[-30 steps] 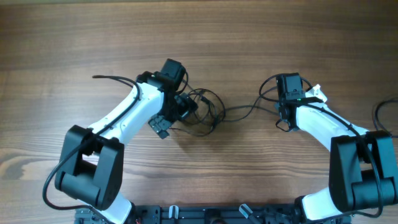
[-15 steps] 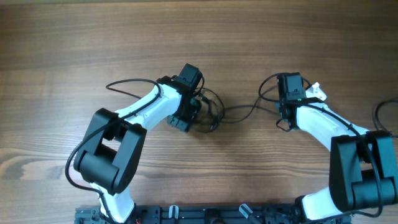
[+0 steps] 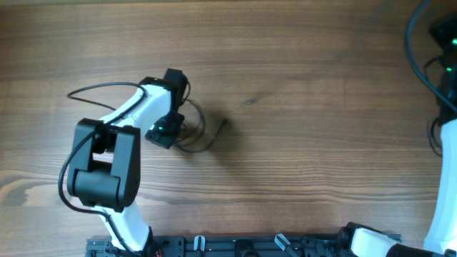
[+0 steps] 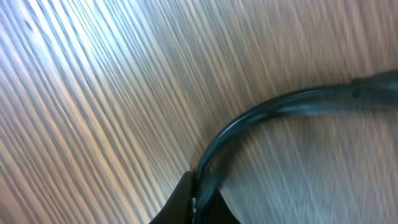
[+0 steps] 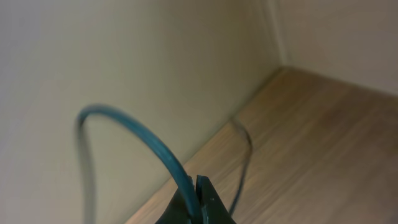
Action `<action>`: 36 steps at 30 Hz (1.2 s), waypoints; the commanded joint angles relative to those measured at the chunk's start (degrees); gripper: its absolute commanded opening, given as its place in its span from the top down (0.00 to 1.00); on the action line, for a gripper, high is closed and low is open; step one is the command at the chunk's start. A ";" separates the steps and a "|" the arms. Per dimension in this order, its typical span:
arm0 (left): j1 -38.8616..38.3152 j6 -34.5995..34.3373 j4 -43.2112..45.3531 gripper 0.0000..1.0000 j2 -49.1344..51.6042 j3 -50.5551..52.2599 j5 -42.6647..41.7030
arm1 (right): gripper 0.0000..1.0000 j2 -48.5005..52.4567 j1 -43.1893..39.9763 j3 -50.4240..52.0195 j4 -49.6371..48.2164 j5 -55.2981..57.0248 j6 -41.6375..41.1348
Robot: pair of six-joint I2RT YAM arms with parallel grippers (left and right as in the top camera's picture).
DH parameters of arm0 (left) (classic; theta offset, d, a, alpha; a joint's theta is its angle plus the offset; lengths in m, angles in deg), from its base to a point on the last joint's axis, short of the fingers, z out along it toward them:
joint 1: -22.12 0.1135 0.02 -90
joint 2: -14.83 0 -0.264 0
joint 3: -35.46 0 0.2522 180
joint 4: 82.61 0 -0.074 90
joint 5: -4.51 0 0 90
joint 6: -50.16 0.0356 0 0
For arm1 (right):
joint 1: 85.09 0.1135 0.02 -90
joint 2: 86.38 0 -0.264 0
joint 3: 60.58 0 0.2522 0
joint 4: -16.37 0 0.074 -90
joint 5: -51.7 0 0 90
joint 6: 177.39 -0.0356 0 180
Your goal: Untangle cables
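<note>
Cable count in view: two. The first cable (image 3: 203, 128) lies on the table (image 3: 307, 171) left of centre, in a loose open loop touching the left arm's wrist, with its plug tip (image 3: 223, 123) pointing free to the right. The left gripper (image 4: 196, 200) sits low over the wood and looks closed on this cord at the very fingertips; the wrist view is blurred, so bite depth is uncertain. The right gripper (image 5: 198, 210) is raised at the far right edge, well apart from the loop, pinched narrow on the second cable (image 5: 134, 127), which arches up and droops in front of the wall (image 5: 155, 56). No crossing between the two cords shows, so I judge them separated or nearly so. Handling estimate: light, thin and limp, with some coil memory and a smooth jacket likely to slide through the pads. Best hold is probably just behind a plug, where the thicker end acts as a stop, or on a single bare run, never where strands overlap. Pull gently, since the plug joints could strain.
</note>
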 commanded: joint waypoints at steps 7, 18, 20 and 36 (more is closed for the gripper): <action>2.01 0.50 1.86 0.96 1.40 0.55 2.12 | 0.96 6.86 2.32 0.61 8.87 -17.99 21.68; -4.33 0.33 6.45 0.89 1.40 0.55 1.73 | 0.96 10.56 11.43 7.37 18.21 -9.07 20.65; -5.27 0.33 6.56 0.89 1.40 0.55 1.73 | 0.96 14.38 10.36 8.04 19.54 -9.14 20.92; -7.82 0.33 8.04 0.78 1.40 0.55 1.73 | 0.00 25.83 14.75 10.21 31.06 -13.20 15.43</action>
